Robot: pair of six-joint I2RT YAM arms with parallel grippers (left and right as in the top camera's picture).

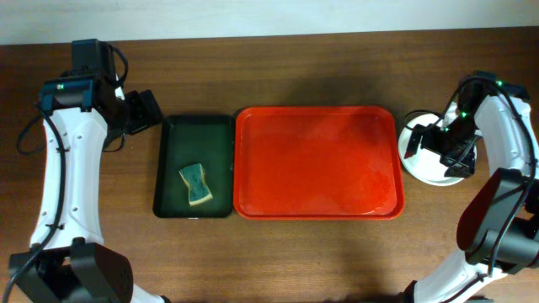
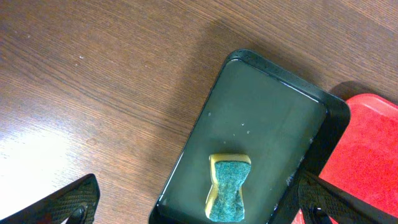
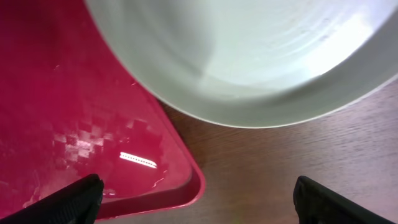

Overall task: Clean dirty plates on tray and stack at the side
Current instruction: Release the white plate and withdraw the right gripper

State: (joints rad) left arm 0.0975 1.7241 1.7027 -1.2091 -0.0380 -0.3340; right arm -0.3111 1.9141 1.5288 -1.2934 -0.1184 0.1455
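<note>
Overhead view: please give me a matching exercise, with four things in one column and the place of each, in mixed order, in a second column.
1. sponge
2. red tray
3. plates
4. green tray

A. left of the red tray
B. right of the red tray
C. inside the green tray
D. middle of the table

Pairs: 1-C, 2-D, 3-B, 4-A

The tray (image 1: 320,160) floor is unobstructed throughout. Green tray (image 1: 173,135), just beside its left rim: the sponge (image 1: 195,184) occupies the near half. Plates (image 1: 419,171), just beside the right rim: the right hand (image 1: 445,151), fingers spread wide, hangs directly above and blocks vertical access. Bare worktop (image 1: 320,257) runs along the near side.
</note>
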